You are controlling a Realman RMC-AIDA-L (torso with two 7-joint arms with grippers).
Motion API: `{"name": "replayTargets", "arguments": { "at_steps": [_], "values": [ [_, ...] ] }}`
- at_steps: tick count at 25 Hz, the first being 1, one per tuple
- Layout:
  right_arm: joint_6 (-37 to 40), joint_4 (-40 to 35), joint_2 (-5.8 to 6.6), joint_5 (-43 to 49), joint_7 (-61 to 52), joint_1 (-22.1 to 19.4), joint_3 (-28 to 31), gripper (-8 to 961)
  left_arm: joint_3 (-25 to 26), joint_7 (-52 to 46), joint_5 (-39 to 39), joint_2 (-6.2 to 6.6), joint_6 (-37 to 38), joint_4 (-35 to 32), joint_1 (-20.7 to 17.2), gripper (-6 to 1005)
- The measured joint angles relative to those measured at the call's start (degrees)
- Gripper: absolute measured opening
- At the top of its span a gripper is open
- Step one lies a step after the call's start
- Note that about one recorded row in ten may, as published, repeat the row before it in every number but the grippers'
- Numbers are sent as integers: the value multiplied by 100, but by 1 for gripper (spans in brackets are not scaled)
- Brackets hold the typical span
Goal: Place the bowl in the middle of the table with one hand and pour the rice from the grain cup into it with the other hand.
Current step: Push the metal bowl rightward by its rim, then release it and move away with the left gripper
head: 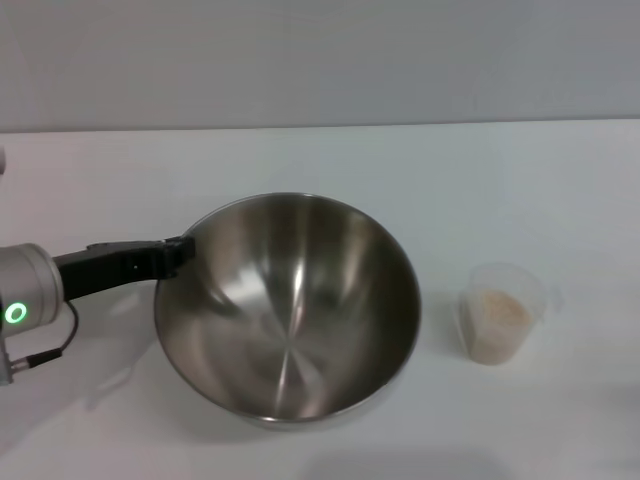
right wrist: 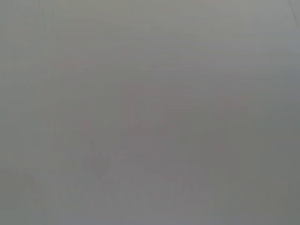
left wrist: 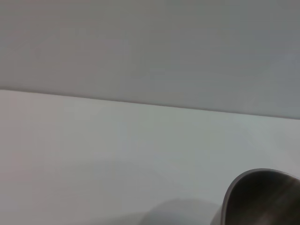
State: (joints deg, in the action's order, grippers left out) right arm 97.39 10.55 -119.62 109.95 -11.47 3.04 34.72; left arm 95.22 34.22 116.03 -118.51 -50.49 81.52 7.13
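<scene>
The steel bowl (head: 290, 310) is near the middle of the white table (head: 450, 190), tilted, with a shadow under it and nothing inside. My left gripper (head: 178, 255) reaches in from the left and is shut on the bowl's left rim. A curved piece of the bowl (left wrist: 262, 197) shows in the left wrist view. The frosted grain cup (head: 500, 312) stands upright on the table to the right of the bowl, apart from it. Pale rice (head: 498, 318) fills its lower part. My right gripper is out of view, and the right wrist view shows only plain grey.
Behind the bowl the table's far edge (head: 320, 127) meets a grey wall. Bare tabletop (left wrist: 93, 154) lies beyond the bowl in the left wrist view.
</scene>
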Motion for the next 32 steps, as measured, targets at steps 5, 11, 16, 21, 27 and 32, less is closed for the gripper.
{"name": "replayTargets", "arguments": {
  "at_steps": [5,11,16,21,27,32],
  "values": [
    [-2,0,3,0,-2,12,0,765,-36,15,-51,0,27,-41,42,95],
    [-2,-2,7,0,-5,13,0,765,-418,23,-100,-6,338,-305,292,107],
    [-2,-8,9,0,-5,20,0,765,-542,23,-105,-6,478,-359,403,118],
    [-9,-23,8,0,-5,31,0,765,-521,24,-99,1,546,-474,457,128],
    [-30,-27,5,0,-5,30,0,766,-464,80,-97,11,576,-581,459,141],
    [-62,-26,1,0,-5,29,0,766,-419,106,-103,19,595,-635,458,151]
  ]
}}
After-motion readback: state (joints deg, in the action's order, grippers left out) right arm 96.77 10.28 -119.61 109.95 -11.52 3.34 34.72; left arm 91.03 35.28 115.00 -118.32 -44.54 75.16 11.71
